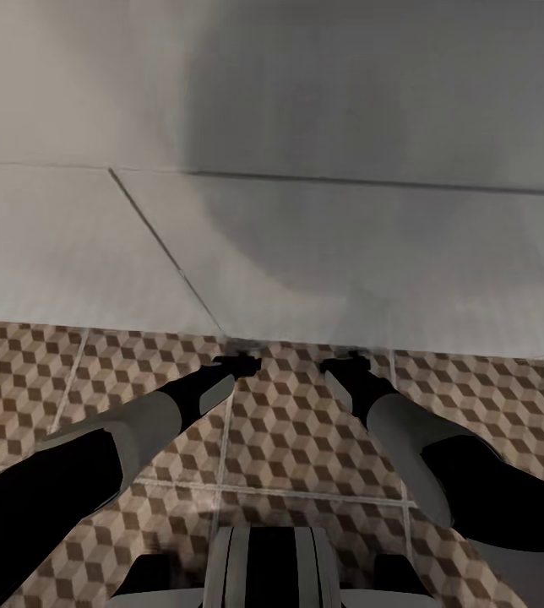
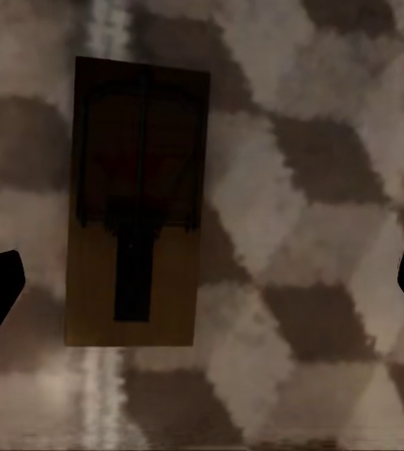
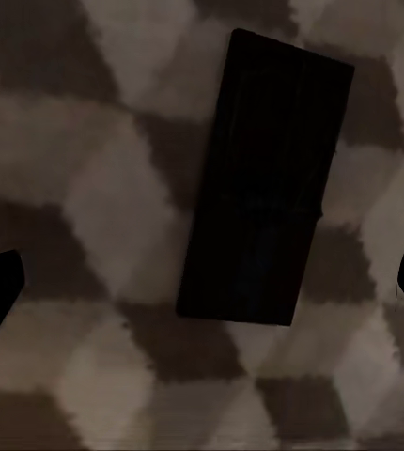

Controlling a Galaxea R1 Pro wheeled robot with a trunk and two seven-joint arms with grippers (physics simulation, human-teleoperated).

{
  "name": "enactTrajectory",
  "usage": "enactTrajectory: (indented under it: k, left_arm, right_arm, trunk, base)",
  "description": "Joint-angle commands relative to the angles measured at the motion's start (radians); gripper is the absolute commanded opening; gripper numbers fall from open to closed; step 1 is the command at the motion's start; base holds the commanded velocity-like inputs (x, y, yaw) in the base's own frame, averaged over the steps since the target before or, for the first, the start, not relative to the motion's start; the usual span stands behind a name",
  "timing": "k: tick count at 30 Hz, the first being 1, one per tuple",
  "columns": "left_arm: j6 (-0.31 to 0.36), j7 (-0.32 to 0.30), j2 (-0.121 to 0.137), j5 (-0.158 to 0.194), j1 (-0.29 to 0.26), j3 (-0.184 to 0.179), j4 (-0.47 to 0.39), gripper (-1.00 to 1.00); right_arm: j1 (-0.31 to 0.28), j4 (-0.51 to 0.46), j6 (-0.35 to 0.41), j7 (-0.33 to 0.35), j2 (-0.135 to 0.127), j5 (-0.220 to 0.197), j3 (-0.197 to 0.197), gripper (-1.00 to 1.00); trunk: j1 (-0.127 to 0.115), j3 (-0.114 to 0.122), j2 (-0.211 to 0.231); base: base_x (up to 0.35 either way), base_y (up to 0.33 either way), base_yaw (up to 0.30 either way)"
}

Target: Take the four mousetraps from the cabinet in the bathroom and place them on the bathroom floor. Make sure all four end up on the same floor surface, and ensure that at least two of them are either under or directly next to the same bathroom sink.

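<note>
A mousetrap (image 2: 136,202) is seen lying flat on the bathroom floor (image 1: 306,439), partly across a pale grout line, between the widely parted fingers of the left gripper (image 2: 202,287), which has hold of nothing. A second mousetrap (image 3: 266,178) (darker, in shadow) is shown flat on the cube-patterned tiles between the equally spread, empty fingers of the right gripper (image 3: 202,287). From the head camera, both arms are seen reaching low to the foot of the white sink (image 1: 323,253), apparently so that the pair is set down beside it, as the task demands.
</note>
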Motion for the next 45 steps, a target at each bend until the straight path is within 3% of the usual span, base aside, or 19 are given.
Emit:
enactTrajectory:
  k: [1,31,45]
  left_arm:
    - [0.002,0.007,0.0,0.004,-0.001,-0.006,-0.002,1.0]
    - [-0.001,0.007,0.001,0.003,-0.001,-0.007,-0.003,1.0]
    - [-0.003,0.007,0.001,0.002,-0.001,-0.007,-0.004,1.0]
  right_arm:
    - [0.0,-0.002,0.006,-0.006,0.0,-0.01,0.009,1.0]
    - [0.0,-0.002,0.006,-0.006,-0.002,-0.01,0.009,1.0]
    - [0.0,-0.001,0.004,-0.006,0.0,-0.01,0.009,1.0]
  trunk:
    - [-0.001,0.0,0.0]
    - [-0.001,0.0,0.0]
    - [-0.001,0.0,0.0]
  base:
    - [-0.267,0.0,0.0]
    - [-0.291,-0.097,0.0]
    - [-0.078,-0.017,0.0]
